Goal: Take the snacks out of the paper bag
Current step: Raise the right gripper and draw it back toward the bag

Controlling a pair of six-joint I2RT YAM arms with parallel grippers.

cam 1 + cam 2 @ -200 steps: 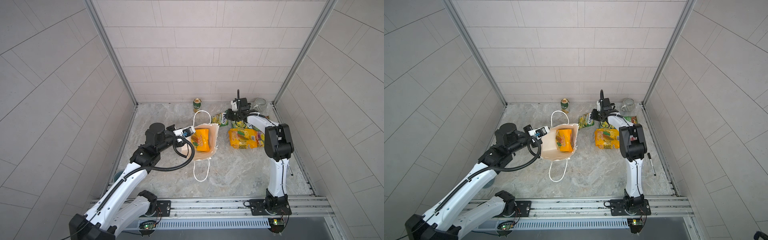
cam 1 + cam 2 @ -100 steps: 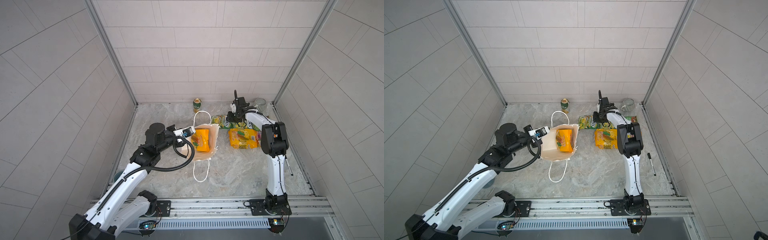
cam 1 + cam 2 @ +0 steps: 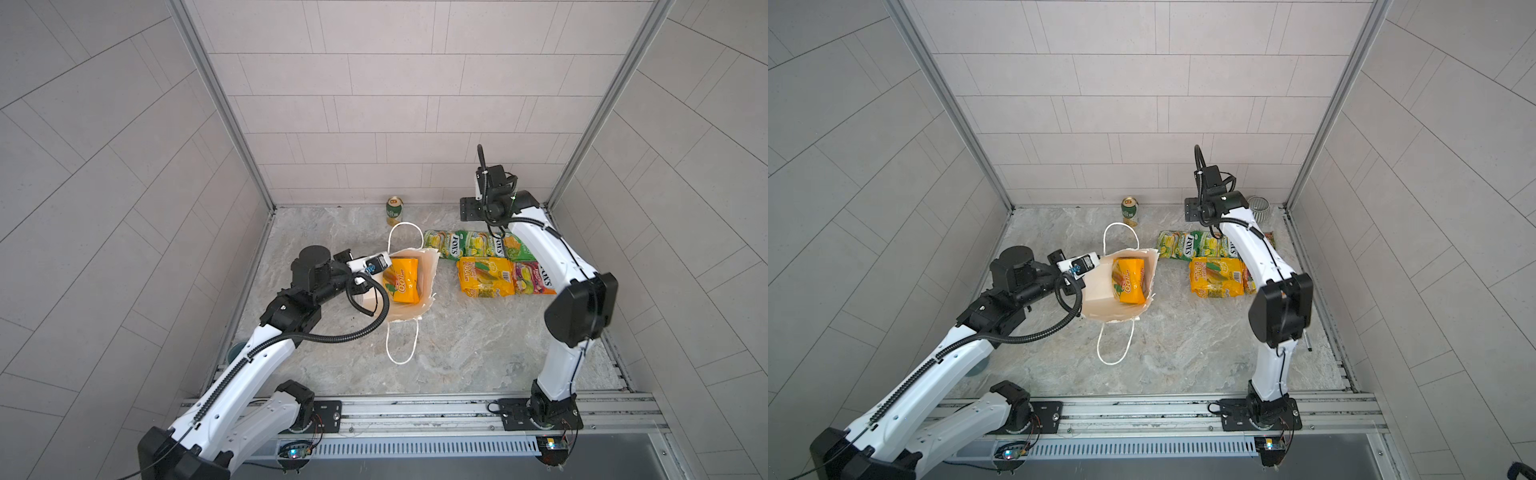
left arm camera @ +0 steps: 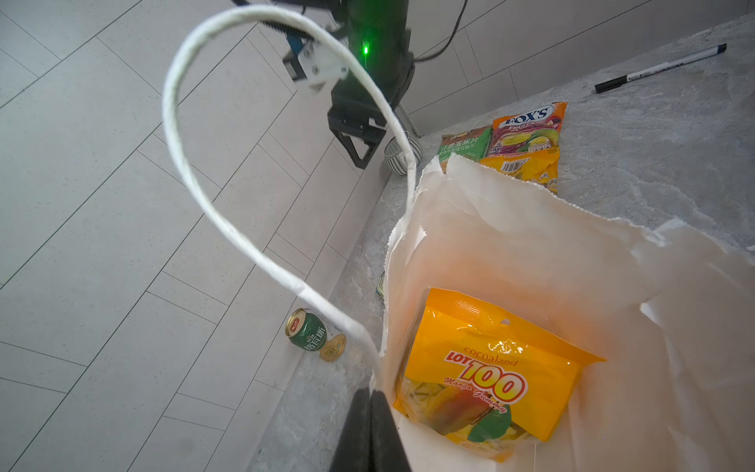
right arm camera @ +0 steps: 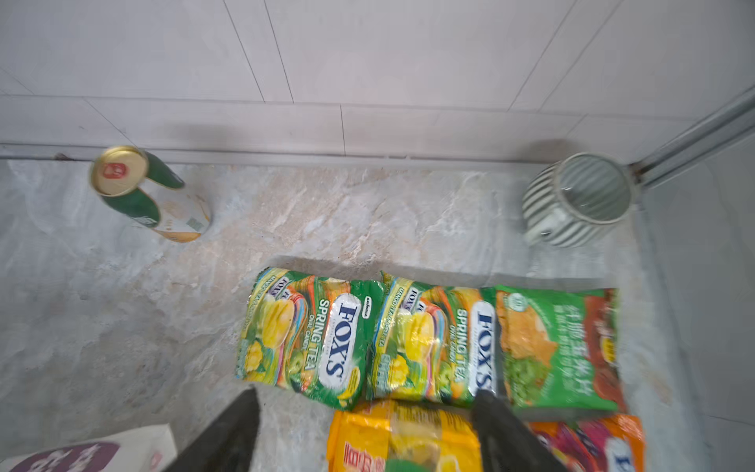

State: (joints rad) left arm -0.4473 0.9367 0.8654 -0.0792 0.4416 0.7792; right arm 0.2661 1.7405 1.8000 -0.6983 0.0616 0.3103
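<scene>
In both top views the paper bag [image 3: 428, 266] [image 3: 1098, 286] stands open left of centre on the tabletop [image 3: 457, 340]. One orange packet [image 3: 404, 279] is inside, and five snacks [image 3: 484, 276] lie to its right.

Left wrist: the left gripper [image 4: 369, 398], jaws closed, pinches the bag's rim. The packet reads "cocoaland LOT 100 Mango Gummy". It is probably light and slick, best pinched at its top seal.

Right wrist: the right gripper [image 5: 366, 394] gapes wide and empty above green "FOX'S SPRING TEA" packets [image 5: 310, 335].

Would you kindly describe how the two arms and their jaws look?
Both arms have glossy white shells, black joint housings and black bases on a silver rail. The left arm carries a ribbed black cable conduit; the right arm has a thin black cable along its shell and a green light. The jaws are black, tapering wedges.
</scene>
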